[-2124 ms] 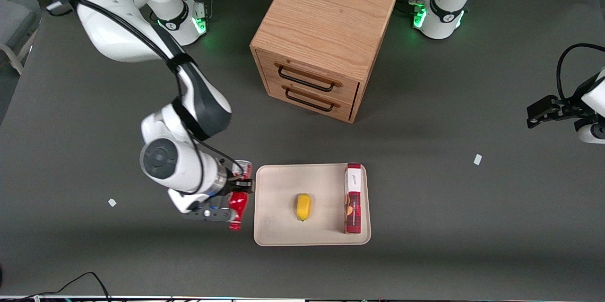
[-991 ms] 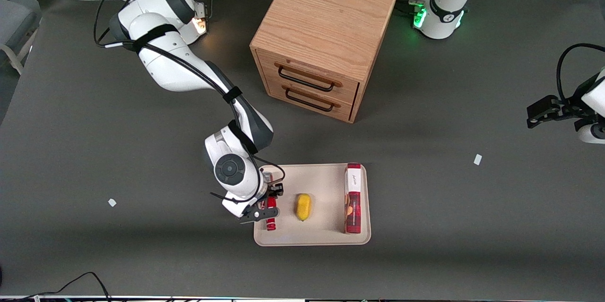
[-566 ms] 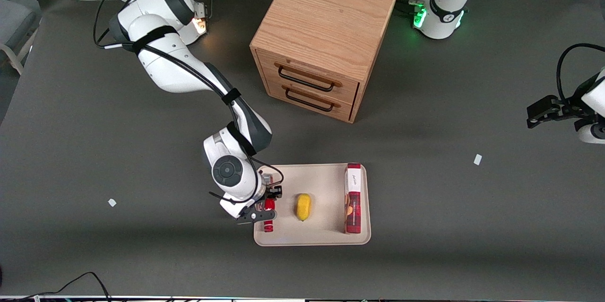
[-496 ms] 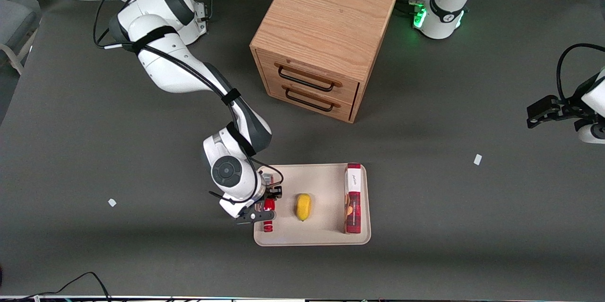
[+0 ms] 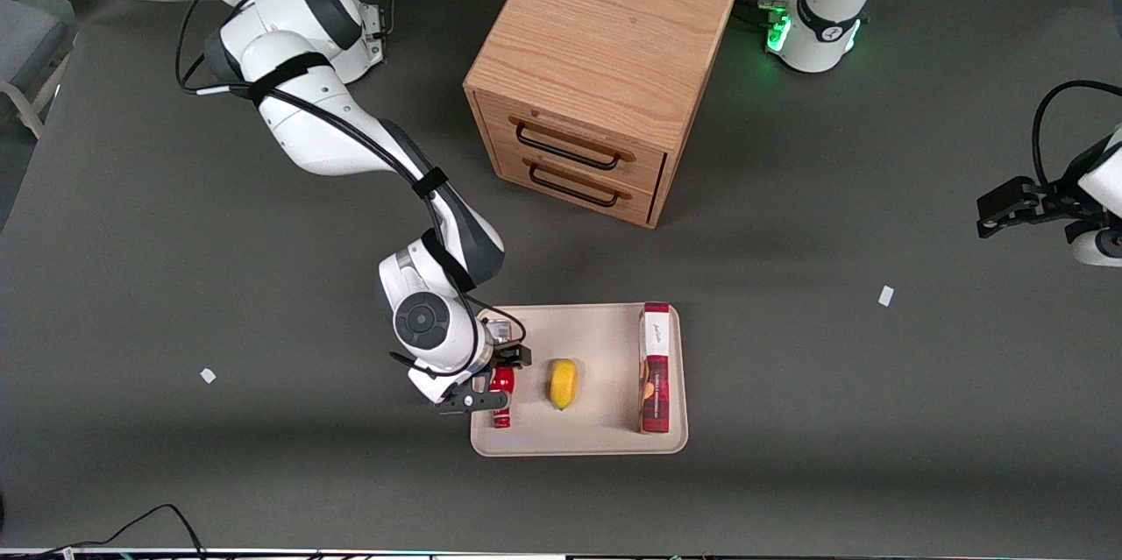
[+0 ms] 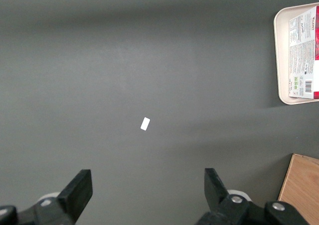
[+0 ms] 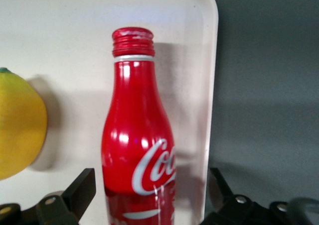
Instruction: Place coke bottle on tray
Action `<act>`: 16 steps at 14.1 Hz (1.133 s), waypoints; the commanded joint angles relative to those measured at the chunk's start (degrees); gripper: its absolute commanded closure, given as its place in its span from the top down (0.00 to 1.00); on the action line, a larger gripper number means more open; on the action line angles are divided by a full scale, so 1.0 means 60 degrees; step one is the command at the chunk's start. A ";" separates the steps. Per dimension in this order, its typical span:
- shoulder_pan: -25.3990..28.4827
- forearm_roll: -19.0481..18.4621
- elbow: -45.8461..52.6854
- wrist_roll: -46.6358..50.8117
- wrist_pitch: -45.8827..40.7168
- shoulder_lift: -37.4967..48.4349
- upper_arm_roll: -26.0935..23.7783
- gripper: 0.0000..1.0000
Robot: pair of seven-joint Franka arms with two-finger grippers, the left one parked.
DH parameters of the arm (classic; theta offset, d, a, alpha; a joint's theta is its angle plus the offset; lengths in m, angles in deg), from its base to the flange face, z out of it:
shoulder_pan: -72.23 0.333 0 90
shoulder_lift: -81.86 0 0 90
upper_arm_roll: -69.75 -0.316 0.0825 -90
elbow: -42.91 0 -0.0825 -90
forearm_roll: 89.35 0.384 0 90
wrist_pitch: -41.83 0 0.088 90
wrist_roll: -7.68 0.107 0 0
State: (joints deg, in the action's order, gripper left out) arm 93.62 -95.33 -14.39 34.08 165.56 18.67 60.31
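The coke bottle [image 7: 138, 135] was found lying on the tray [image 5: 605, 332], just inside the rim at the working arm's end, beside a lemon [image 5: 563, 383]. The gripper [image 5: 491, 380] was held directly over it, fingers spread clear of the body (released, it was judged). Its long axis ran between the fingers, cap pointing away from the wrist.

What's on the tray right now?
On the tray lie the coke bottle, a yellow lemon and a red-and-white box. The open end effector straddles the bottle and covers its middle.
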 commanded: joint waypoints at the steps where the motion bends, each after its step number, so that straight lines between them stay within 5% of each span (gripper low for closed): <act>1: -0.0035 0.0163 0.0248 0.0097 0.0018 -0.0031 0.0036 1.00; 5: -0.0356 0.0265 -0.0102 -0.0064 -0.0463 0.0961 -0.0241 1.00; 8: -0.0854 0.1214 -0.0601 -0.0195 -0.0990 0.2177 -0.0272 1.00; 12: -0.1323 0.0897 -0.0748 -0.0647 -0.3097 0.3467 0.0108 1.00; 16: -0.1806 0.0630 -0.2882 -0.1980 -0.3147 0.5735 0.0752 1.00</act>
State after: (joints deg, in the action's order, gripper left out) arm 84.02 -91.21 -20.19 25.75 145.26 43.61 63.36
